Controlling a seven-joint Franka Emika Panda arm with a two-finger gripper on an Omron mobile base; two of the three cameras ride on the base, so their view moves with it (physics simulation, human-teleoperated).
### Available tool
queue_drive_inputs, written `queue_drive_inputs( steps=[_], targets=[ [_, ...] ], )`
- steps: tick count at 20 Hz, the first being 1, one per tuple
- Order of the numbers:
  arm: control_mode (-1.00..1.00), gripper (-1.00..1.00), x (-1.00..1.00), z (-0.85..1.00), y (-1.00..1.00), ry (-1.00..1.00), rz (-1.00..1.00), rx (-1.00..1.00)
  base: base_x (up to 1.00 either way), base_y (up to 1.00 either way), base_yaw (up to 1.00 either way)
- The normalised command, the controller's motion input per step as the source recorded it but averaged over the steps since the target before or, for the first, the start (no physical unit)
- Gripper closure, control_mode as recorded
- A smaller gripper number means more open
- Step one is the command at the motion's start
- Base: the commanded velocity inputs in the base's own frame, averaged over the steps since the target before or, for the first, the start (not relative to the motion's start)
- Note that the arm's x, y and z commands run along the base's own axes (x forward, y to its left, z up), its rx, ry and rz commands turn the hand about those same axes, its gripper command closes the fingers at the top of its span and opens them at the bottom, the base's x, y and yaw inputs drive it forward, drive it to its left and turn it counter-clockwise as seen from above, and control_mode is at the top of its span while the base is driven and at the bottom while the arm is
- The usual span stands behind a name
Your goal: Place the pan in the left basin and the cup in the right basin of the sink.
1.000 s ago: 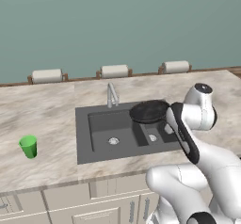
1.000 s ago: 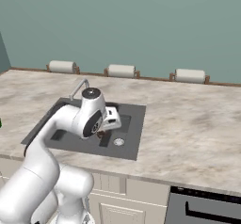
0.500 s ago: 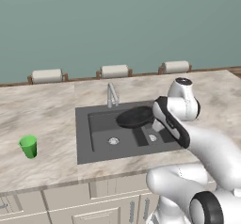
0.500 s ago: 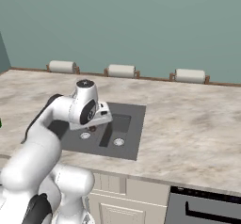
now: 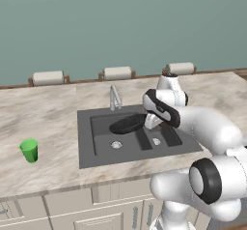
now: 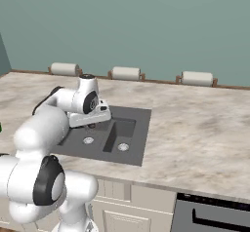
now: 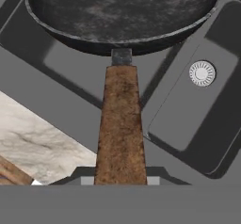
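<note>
The black pan point(image 5: 127, 124) hangs low over the wide left basin point(image 5: 103, 138) of the dark sink point(image 5: 86, 142). My gripper point(image 5: 150, 122) is shut on its brown handle point(image 7: 120, 124), which runs up the middle of the hand view to the pan point(image 7: 122, 16). The narrower right basin point(image 5: 163, 136) lies just beyond, its silver drain point(image 7: 202, 73) showing to the right of the handle. The green cup point(image 5: 30, 150) stands upright on the counter, well left of the sink. From the right base view my hand point(image 6: 89, 115) sits over the left basin point(image 6: 80, 137).
A curved silver faucet point(image 5: 115, 96) rises behind the sink. Three paper towel rolls point(image 5: 48, 78) point(image 5: 117, 73) point(image 5: 181, 68) line the back wall. Marble counter point(image 5: 43, 122) spreads to both sides. An appliance front point(image 6: 215, 216) sits below the counter at the right.
My arm has swung left, carrying the pan from above the right basin to over the left basin and lower. The cup has not moved.
</note>
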Motion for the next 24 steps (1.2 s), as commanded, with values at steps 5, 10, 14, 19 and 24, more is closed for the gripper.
queue_drive_inputs(
  steps=[5,10,14,19,24],
  targets=[
    [-1.00,1.00,0.38,-0.02,0.17,0.13,0.03,0.00,0.00,0.00,0.00],
    [-1.00,1.00,0.31,-0.12,0.17,0.09,0.03,0.00,0.00,0.00,0.00],
    [-1.00,1.00,0.24,-0.25,0.19,0.06,0.03,0.00,0.00,0.00,0.00],
    [-1.00,1.00,0.22,-0.27,0.21,0.03,0.02,0.00,0.00,0.00,0.00],
    [-1.00,1.00,0.22,-0.15,0.09,0.00,0.01,0.00,0.00,0.00,0.00]
  ],
)
